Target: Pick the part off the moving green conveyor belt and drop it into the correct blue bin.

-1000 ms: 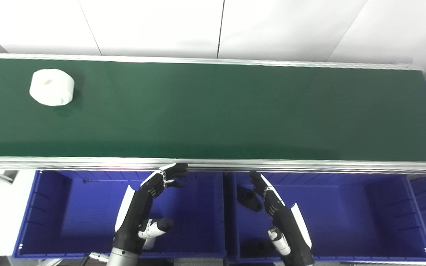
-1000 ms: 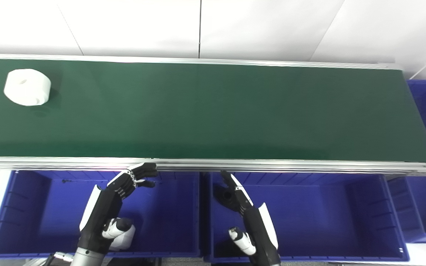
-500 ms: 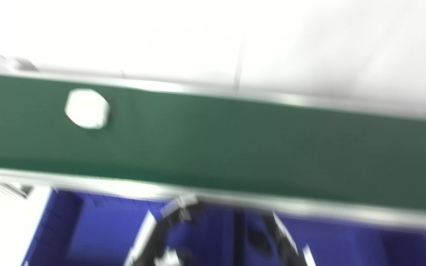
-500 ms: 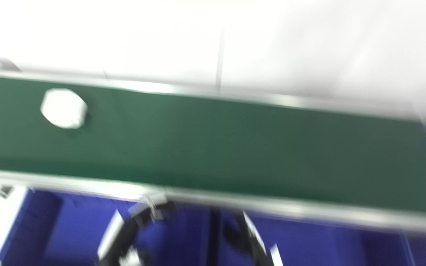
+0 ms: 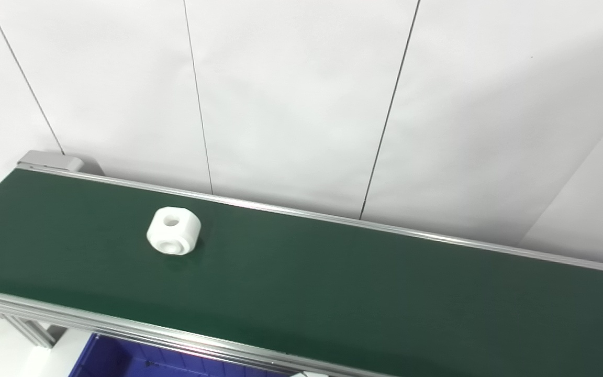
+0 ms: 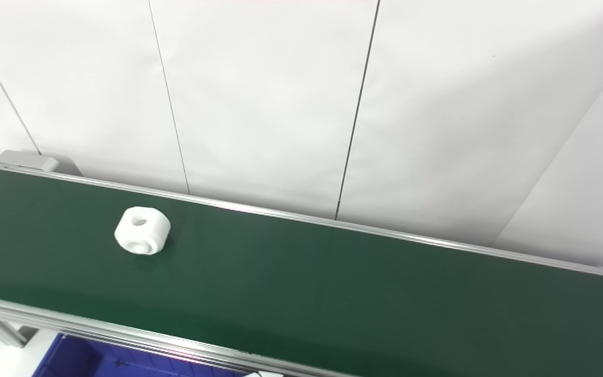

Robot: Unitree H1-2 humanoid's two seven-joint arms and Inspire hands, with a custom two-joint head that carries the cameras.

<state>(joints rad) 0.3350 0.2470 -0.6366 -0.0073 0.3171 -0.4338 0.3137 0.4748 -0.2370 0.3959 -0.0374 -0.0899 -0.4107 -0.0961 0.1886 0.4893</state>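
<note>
On the belt, left eye view: white part (image 5: 174, 231) is lying on the green conveyor belt (image 5: 333, 293), toward its left end and nearer the far rail, a bore showing in its top face.
Hands, left eye view: only a sliver of one hand is showing, so whether the fingers are spread, pressed together or pinching anything cannot be told.
Risk, left eye view: with both hands almost out of sight, a reach is likely starting late or blind; the belt is carrying the part, so a misjudged lead could close the fingers on nothing or knock the part aside.
Bin, left eye view: only a corner of a blue bin (image 5: 118, 361) is peeking out under the near rail; its contents are not showing.
Right eye view, part: same white piece (image 6: 142, 231) is sitting well apart from the near rail.
Risk, right eye view: rounded sides may be letting it slip from a shallow hold; choosing the bin is guesswork while so little is visible.
Bin, right eye view: blue sliver (image 6: 79, 358) is showing nothing inside.
</note>
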